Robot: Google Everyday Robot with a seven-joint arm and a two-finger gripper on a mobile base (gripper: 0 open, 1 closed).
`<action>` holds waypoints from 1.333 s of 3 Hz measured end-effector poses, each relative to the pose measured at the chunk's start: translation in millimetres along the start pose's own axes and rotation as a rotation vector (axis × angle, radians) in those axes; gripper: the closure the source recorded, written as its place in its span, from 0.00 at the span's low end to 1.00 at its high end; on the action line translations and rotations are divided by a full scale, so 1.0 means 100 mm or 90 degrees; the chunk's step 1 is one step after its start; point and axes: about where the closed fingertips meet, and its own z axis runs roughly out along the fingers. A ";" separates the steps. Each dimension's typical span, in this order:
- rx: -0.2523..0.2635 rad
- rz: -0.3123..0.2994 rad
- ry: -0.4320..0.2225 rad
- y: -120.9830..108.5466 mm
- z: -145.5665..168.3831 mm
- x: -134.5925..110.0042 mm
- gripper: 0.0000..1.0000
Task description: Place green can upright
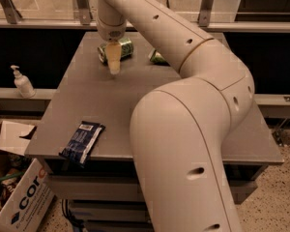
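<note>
The green can (126,48) lies on its side at the far part of the grey table (135,88), with its silver end toward the left. My gripper (114,64) hangs from the arm that reaches over the table. It points down right in front of the can and covers the can's middle. I cannot tell whether it touches the can.
A second green can lies right of the can, partly behind my arm. A dark blue packet (82,141) lies at the table's front left edge. A soap dispenser (22,82) stands on a ledge at the left. A cardboard box (17,197) sits on the floor below.
</note>
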 end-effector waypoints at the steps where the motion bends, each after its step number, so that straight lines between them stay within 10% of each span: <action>1: -0.019 -0.005 0.010 0.03 0.05 0.02 0.00; 2: -0.026 -0.006 0.013 0.04 0.06 0.04 0.00; 4: -0.037 0.005 0.006 0.04 0.08 0.04 0.41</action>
